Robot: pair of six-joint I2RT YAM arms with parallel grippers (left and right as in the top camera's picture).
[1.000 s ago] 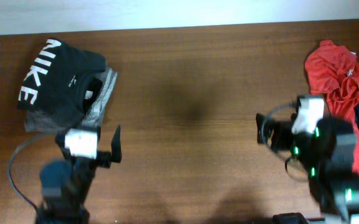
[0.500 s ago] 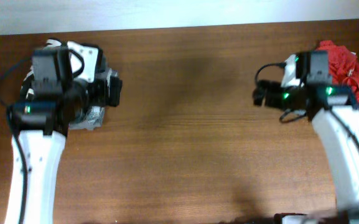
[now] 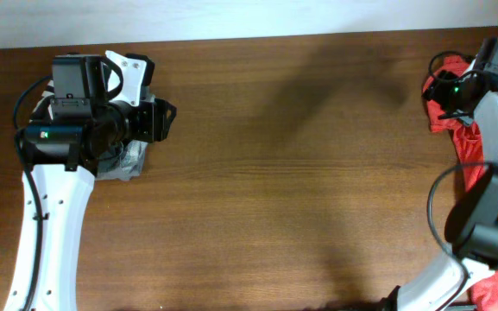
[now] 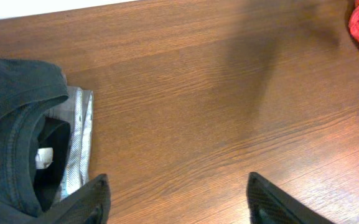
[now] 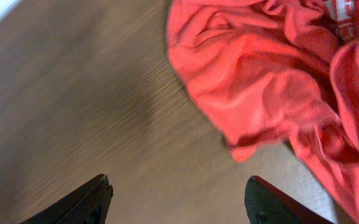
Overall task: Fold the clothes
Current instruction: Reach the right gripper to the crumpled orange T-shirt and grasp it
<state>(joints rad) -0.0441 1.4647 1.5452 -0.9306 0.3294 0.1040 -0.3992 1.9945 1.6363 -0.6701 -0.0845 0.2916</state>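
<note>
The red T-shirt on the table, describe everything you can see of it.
The red T-shirt is red-orange and looks like soft cotton knit. It is crumpled in an unfolded heap with deep creases. A scrap of white, print or tag, shows at one edge. It lies on the wooden table near the far right corner. The right gripper hangs open beside its edge and does not appear to touch it.

**woodgrain_guy:** so what's sitting over on the left?

**tbl_watcher:** a black garment (image 4: 8, 112), lower left of the left wrist view. Its neck hole faces up and there's a white tag (image 4: 41, 158) inside the collar. A grey garment (image 4: 79, 140) lies under it, poking out along its right edge.

**woodgrain_guy:** and around them?

**tbl_watcher:** a brown wood-grain surface (image 3: 300, 173), with a pale strip (image 3: 231, 17) across the top of the overhead frame.
</note>
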